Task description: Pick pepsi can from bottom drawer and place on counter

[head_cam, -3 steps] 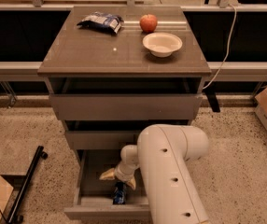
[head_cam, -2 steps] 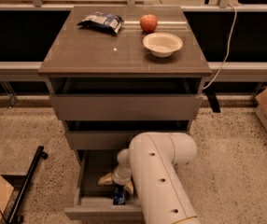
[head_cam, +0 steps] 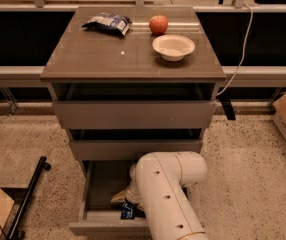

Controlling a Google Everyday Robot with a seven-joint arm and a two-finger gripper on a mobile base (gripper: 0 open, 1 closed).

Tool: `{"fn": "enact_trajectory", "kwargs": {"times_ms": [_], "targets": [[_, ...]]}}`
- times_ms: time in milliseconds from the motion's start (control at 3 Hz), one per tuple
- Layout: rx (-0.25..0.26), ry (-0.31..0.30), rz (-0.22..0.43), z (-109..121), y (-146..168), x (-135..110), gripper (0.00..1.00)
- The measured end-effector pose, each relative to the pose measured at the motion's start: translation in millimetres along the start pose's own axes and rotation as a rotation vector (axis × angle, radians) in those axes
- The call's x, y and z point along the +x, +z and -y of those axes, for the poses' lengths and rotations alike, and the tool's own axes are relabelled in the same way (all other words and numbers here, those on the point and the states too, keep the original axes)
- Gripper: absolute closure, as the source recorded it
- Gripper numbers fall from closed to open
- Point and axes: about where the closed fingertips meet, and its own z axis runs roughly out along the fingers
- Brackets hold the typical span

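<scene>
Where pepsi can (head_cam: 127,212) lies, gripper (head_cam: 123,199) occupies bottom drawer (head_cam: 104,227).

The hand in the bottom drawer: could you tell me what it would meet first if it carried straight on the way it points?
Most likely the pepsi can, just below the hand inside the bottom drawer. The arm hides part of the hand, so any gap between them is unclear.

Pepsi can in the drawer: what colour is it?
The pepsi can is dark blue with white marks, camera view; the gripper is by it in the bottom drawer.
</scene>
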Motion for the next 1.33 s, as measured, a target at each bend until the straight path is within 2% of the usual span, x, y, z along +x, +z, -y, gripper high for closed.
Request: {"fn": "enact_trajectory", "kwargs": {"times_ms": [333, 1333], "targets": [[0.003, 0.006, 0.001, 1.0, -2.0, 0.1, 0.19], [0.003, 0.007, 0.001, -1.0, -10.4, 3.4, 0.87]]}}
